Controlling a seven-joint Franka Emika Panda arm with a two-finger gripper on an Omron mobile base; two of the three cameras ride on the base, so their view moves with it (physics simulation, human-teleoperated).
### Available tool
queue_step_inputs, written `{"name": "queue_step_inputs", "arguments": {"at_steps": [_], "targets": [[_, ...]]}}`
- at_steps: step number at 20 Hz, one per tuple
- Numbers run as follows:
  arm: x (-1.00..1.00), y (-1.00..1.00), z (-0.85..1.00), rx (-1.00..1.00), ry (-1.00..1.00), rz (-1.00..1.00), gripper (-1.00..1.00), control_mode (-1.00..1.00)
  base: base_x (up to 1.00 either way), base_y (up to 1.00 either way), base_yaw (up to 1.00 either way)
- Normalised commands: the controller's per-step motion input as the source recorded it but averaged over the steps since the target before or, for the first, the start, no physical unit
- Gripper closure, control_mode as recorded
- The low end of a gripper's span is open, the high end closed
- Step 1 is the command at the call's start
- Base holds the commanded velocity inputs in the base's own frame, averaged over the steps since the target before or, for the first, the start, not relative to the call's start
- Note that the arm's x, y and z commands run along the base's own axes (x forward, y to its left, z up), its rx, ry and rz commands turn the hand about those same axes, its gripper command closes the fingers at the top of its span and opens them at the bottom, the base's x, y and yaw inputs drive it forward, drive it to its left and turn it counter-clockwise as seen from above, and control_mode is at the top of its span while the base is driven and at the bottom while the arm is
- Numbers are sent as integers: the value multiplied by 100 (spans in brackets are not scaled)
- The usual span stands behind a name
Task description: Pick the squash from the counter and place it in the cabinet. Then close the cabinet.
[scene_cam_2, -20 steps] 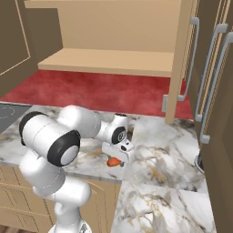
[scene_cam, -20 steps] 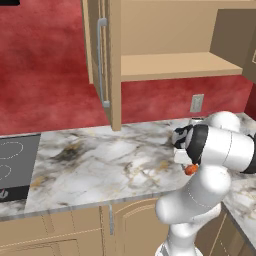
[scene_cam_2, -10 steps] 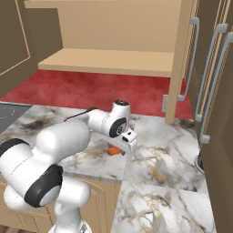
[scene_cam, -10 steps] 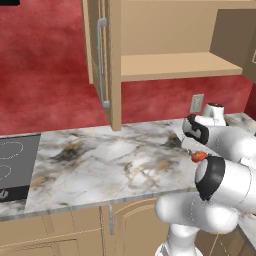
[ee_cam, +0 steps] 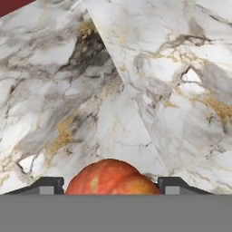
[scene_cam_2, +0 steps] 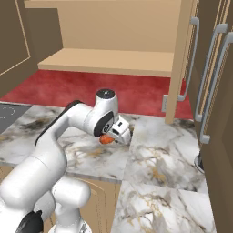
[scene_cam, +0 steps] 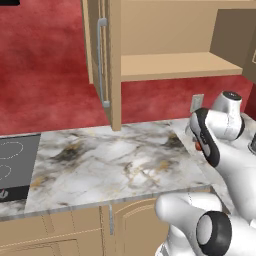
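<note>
- Left base view: the squash (scene_cam: pixel 199 146) is seen as a small orange-red patch beside the arm's wrist, above the right end of the desk (scene_cam: pixel 115 162) and well below the shelf of the cabinet (scene_cam: pixel 175 66). The cabinet's left door (scene_cam: pixel 102 60) stands open, edge-on, left of the squash. The lift is best carried straight up first, so that the shelf's front edge is cleared before any move inward.
- Right base view: the tool (scene_cam_2: pixel 113 136) is closed on the squash, held just above the desk, below and in front of the cabinet shelf. The grip should be kept firm and the wrist level during the rise.
- Hand view: the squash fills the gap between the two fingertips (ee_cam: pixel 47 185), with marble beneath it. It looks centred, so a slow, steady carry should be enough to avoid slipping.
</note>
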Motion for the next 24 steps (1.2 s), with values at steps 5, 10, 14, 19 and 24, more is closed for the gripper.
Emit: {"name": "queue_step_inputs", "arguments": {"at_steps": [5, 10, 14, 19, 24], "targets": [[0, 4, 100, -1, -24, 0, 100, -100, 0, 0, 0], [0, 17, 100, -2, -39, 0, 100, -100, 0, 0, 0], [0, 3, 100, 0, -39, 0, 100, -100, 0, 0, 0], [26, 12, 100, 0, -23, 0, 100, -100, 0, 0, 0], [48, 2, 100, 0, -13, 0, 100, -100, 0, 0, 0]]}}
